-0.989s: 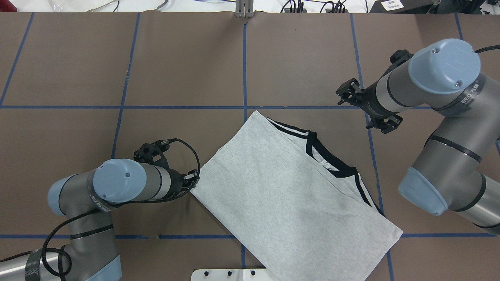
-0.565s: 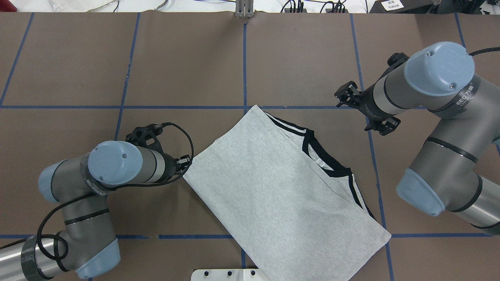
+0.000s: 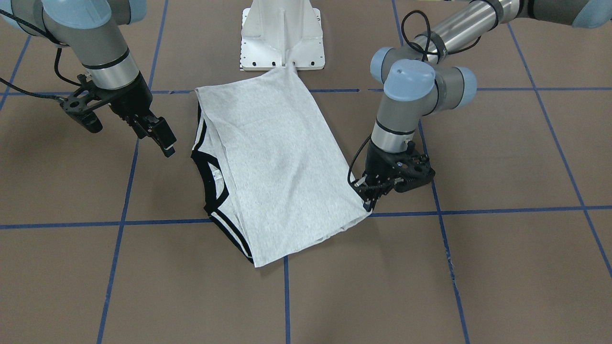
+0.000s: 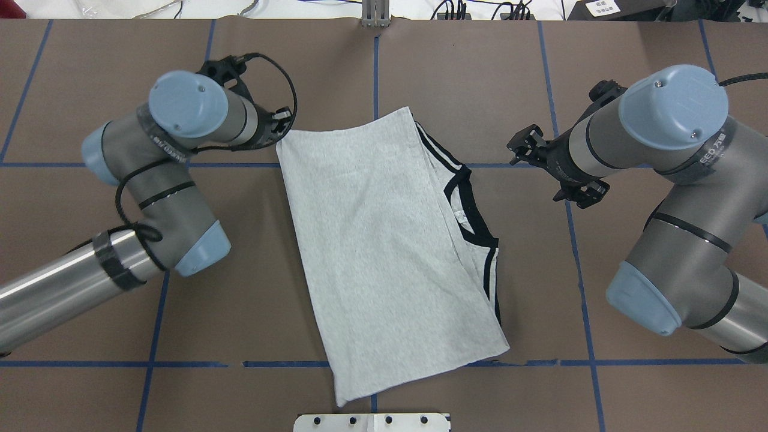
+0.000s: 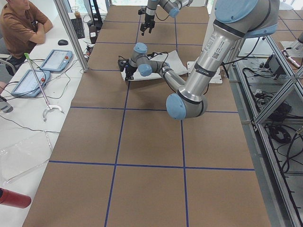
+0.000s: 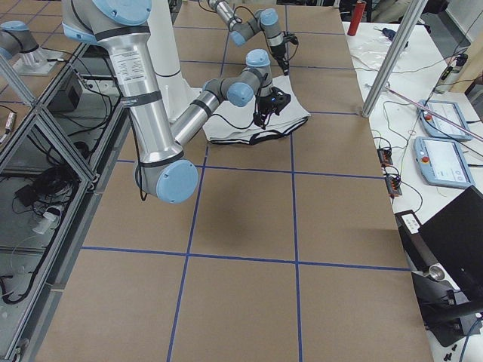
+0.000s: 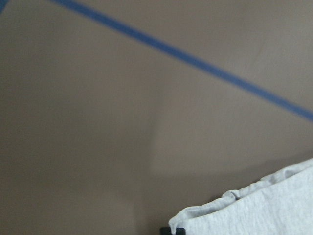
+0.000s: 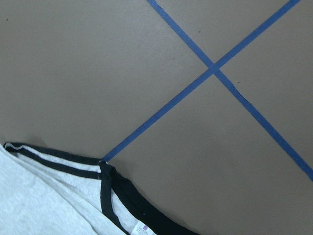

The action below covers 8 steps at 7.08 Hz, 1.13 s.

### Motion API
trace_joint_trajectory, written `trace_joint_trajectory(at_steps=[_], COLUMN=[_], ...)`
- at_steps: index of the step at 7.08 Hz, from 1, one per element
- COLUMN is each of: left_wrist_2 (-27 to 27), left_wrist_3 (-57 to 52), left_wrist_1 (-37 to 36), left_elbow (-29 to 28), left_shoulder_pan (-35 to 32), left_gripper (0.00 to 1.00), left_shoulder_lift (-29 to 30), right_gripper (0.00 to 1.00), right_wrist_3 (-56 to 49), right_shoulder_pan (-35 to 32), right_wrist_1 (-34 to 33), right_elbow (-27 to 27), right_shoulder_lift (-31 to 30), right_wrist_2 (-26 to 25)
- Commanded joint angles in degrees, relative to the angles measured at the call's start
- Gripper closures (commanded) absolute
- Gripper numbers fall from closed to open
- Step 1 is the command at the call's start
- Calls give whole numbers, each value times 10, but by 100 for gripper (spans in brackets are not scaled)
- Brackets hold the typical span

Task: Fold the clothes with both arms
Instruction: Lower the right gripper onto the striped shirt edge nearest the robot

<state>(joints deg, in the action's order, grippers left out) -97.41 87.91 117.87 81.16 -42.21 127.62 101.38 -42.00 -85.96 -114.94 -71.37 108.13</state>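
One folded grey T-shirt (image 4: 384, 240) lies flat mid-table (image 4: 456, 78). Two grippers. The left gripper (image 3: 367, 203) is clamped on a shirt corner. The right gripper (image 3: 165, 143) hovers near the shirt's opposite side and holds nothing; it is wide open.

One T-shirt (image 4: 384, 240), two arms (image 4: 171, 198), one white pedestal (image 3: 282, 43)

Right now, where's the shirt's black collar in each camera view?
Front-facing: collar left of centre, on the shirt's left edge.
Overhead: collar right of centre, on its right edge.
Exterior left: too small to tell.
Exterior right: dark trim on the shirt's near edge.
Left wrist: not in it.
Right wrist: collar bottom left.
Landmark: white base plate, top centre front-facing, bottom centre overhead.
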Motion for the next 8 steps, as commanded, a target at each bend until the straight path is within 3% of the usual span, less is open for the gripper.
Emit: trace_joint_trajectory(at_steps=[1, 4, 5, 7, 8], left_wrist_2=[1, -4, -4, -52, -82], left_wrist_3=[-29, -31, -62, -63, -62], left_wrist_1=[138, 172, 175, 163, 149], left_elbow=[-200, -242, -240, -191, -129], left_shoulder_pan=[-39, -52, -52, -55, -54], left_gripper=[100, 100, 53, 49, 49], left_shoulder_lift=[100, 119, 119, 106, 60], right_gripper=[0, 0, 0, 0, 0], right_wrist_3=[6, 8, 12, 59, 85], right_shoulder_pan=[10, 26, 38, 106, 145], right_wrist_1=[28, 44, 44, 38, 37], right_elbow=[2, 2, 2, 12, 33], right_shoulder_lift=[2, 2, 7, 40, 63], right_wrist_2=[-2, -3, -3, -6, -29])
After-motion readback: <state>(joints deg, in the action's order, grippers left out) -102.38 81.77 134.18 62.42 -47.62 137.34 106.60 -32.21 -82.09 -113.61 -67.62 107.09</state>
